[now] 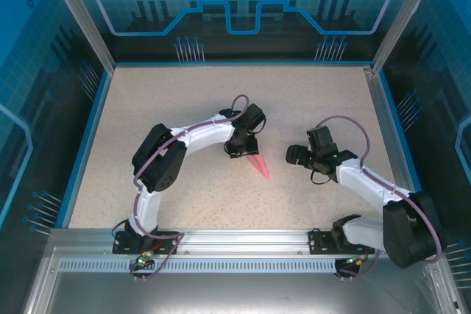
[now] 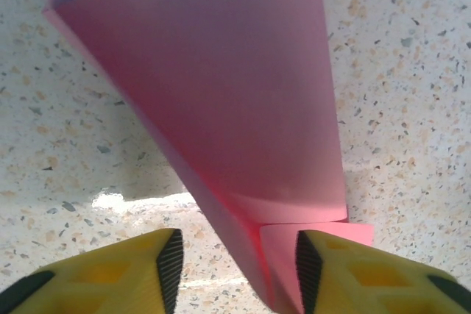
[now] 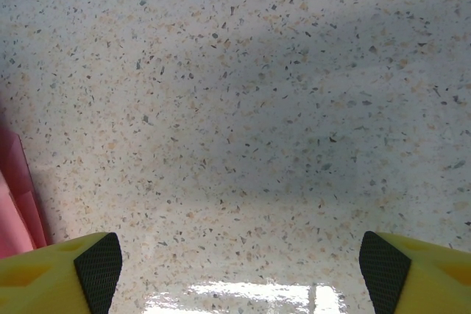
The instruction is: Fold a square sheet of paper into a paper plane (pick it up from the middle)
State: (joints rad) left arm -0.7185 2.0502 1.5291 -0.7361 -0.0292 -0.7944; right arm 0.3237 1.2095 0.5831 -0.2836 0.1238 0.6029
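Left gripper (image 2: 239,270) half open, straddling plane (image 2: 235,93) end, one pad (image 2: 307,270) touching, not clamped. Plane at table (image 1: 147,108) centre, long axis pointing toward near-right corner. Right gripper (image 3: 239,262) wide open, empty, just right of plane.

Thin, matt pink-red paper in the folded dart-shaped paper plane (image 2: 243,108), smooth on its flat faces, sharply creased at the edges; hard yellow plastic, faintly satin, for the fingers (image 2: 110,277) of the left gripper (image 2: 237,249), faced with black ribbed rubbery pads (image 2: 171,262); same yellow plastic and black textured pads on the right gripper (image 3: 239,262); speckled beige stone-look bench (image 3: 243,108), smooth, with a glossy glare patch near the lens; glossy white and matt black plastic shells on the arms (image 1: 199,134); smooth purple sheathing on the looping cable (image 1: 346,118); brushed silver metal rail (image 1: 235,239) along the near edge; shiny blue translucent panels (image 1: 243,5) around.
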